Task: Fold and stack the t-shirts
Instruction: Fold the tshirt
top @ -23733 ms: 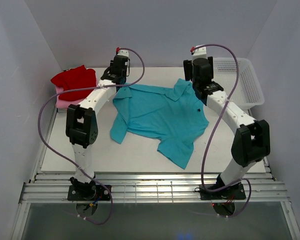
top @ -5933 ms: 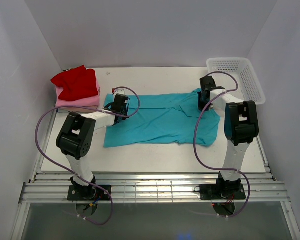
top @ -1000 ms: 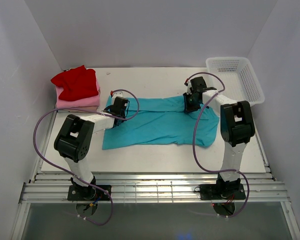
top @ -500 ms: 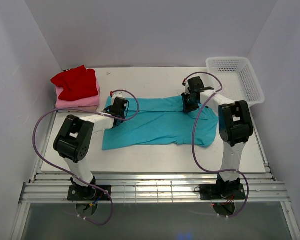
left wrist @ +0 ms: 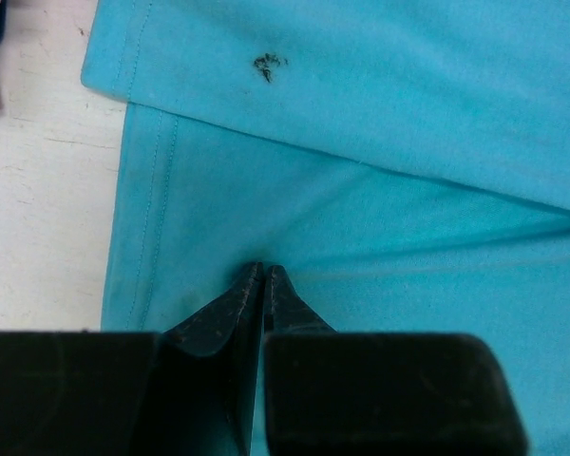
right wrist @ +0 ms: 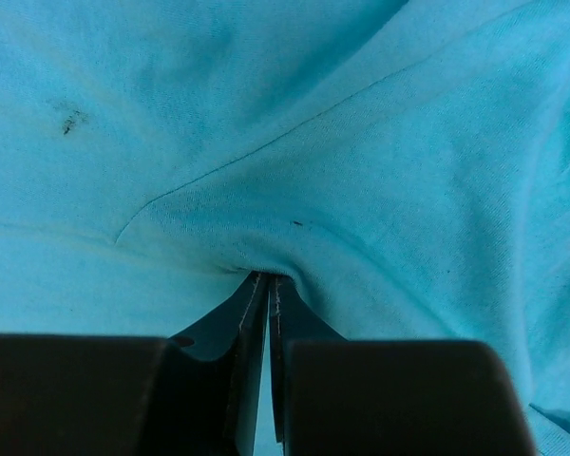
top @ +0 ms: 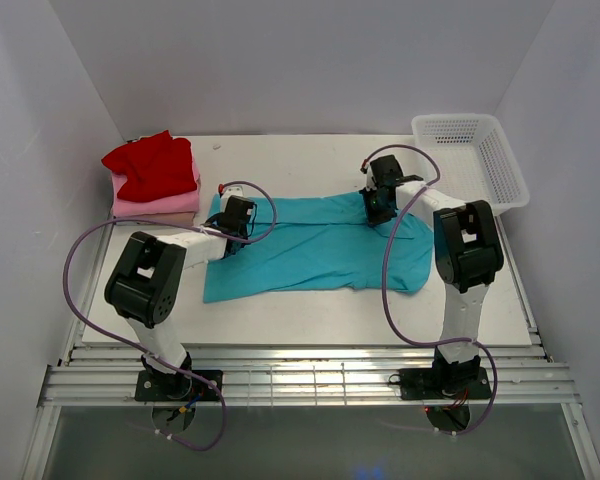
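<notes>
White table [top: 310, 305], left pincer [left wrist: 265, 270], right pincer [right wrist: 268, 278] both clamping teal t-shirt [top: 320, 245], red-pink stack [top: 152, 172] left, basket [top: 507, 170] right

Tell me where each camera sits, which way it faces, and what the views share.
Top external: above and behind the bases, looking down on the table, both arms, teal shirt, red shirt and basket.
Left wrist: on the left arm, looking down along the left end effector, shut on teal cloth beside a hemmed edge.
Right wrist: on the right arm, looking down at the right end effector, pinching a pucker of cloth.
Shared: all three show the teal shirt.
</notes>
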`<move>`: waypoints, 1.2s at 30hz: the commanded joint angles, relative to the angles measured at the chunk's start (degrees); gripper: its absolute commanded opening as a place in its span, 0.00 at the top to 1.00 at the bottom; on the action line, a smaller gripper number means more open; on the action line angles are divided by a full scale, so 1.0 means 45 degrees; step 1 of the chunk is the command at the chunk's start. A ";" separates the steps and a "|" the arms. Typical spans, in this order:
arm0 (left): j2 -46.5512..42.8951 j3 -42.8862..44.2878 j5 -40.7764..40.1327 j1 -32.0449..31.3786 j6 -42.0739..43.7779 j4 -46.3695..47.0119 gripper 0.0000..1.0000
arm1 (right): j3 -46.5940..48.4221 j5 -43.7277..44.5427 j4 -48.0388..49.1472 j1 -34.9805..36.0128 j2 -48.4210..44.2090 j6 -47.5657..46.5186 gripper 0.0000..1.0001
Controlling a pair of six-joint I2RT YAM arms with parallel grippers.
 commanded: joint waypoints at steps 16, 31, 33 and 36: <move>-0.0738 -0.0272 -0.0077 0.0219 0.0111 -0.0604 0.83 | 0.1372 0.1673 -0.1747 0.0814 -0.1558 -0.0366 0.92; -0.1187 -0.0272 -0.0057 0.0239 0.0266 -0.0779 0.83 | -0.0599 0.2279 -0.2940 0.1614 -0.2419 0.0473 0.92; -0.1187 -0.0252 -0.0038 0.0239 0.0228 -0.0799 0.83 | -0.0677 0.2260 -0.3174 0.1771 -0.2478 0.0532 0.92; -0.1206 -0.0233 0.0040 0.0220 0.0228 -0.0799 0.83 | -0.0814 0.2396 -0.3390 0.1986 -0.2633 0.0591 0.92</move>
